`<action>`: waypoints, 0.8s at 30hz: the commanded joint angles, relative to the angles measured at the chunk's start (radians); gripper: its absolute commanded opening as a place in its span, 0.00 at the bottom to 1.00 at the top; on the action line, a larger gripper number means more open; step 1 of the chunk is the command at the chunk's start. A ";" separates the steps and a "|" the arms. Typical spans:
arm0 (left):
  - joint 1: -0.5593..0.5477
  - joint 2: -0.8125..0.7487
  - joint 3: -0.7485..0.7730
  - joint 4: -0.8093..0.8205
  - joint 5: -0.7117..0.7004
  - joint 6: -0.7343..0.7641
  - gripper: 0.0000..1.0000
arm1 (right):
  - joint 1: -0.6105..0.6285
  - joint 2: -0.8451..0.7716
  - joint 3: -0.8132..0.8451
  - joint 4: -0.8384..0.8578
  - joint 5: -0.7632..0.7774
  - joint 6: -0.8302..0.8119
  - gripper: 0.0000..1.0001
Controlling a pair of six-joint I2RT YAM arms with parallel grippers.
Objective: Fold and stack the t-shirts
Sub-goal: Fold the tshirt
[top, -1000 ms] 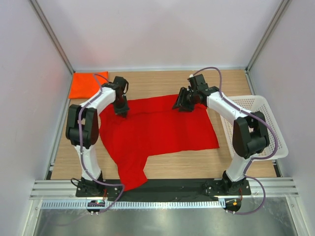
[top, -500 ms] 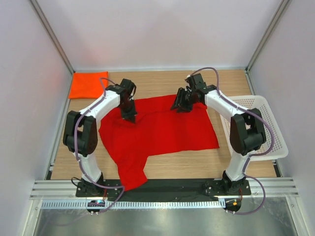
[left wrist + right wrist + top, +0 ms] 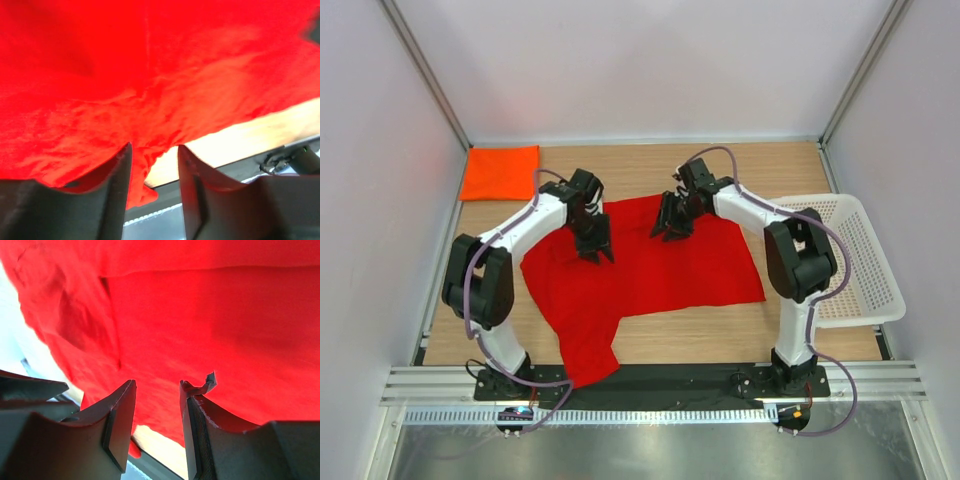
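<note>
A deep red t-shirt (image 3: 650,265) lies spread on the wooden table, with one part trailing over the near edge. The red t-shirt (image 3: 165,75) fills the left wrist view, and the red t-shirt (image 3: 210,315) fills the right wrist view. My left gripper (image 3: 598,252) hangs over its upper left part. In its wrist view the left gripper (image 3: 152,156) is open, with nothing between the fingers. My right gripper (image 3: 666,228) is over the shirt's upper middle. There the right gripper (image 3: 157,387) is open and empty too. A folded orange t-shirt (image 3: 500,172) rests at the back left corner.
A white mesh basket (image 3: 865,250) stands at the right edge of the table, beside the right arm. Grey walls close in the table on the left, back and right. A black strip and metal rail run along the near edge.
My left gripper rose and moved toward the middle, opening. My right gripper shifted left over the shirt, jaws unchanged.
</note>
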 commanded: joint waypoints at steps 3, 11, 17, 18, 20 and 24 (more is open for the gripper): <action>0.040 -0.128 -0.032 0.061 0.046 0.059 0.49 | 0.083 0.063 0.058 0.114 -0.114 0.071 0.47; 0.234 -0.258 -0.176 0.100 -0.077 0.021 0.32 | 0.183 0.152 0.114 0.135 -0.148 0.089 0.48; 0.270 -0.244 -0.233 0.120 -0.052 0.010 0.24 | 0.214 0.183 0.130 0.120 -0.151 0.074 0.42; 0.273 -0.243 -0.247 0.123 -0.048 0.007 0.24 | 0.215 0.191 0.130 0.125 -0.157 0.075 0.41; 0.285 -0.246 -0.256 0.127 -0.041 0.007 0.24 | 0.223 0.211 0.136 0.129 -0.165 0.077 0.39; 0.302 -0.257 -0.262 0.121 -0.052 0.013 0.25 | 0.229 0.228 0.127 0.135 -0.176 0.077 0.35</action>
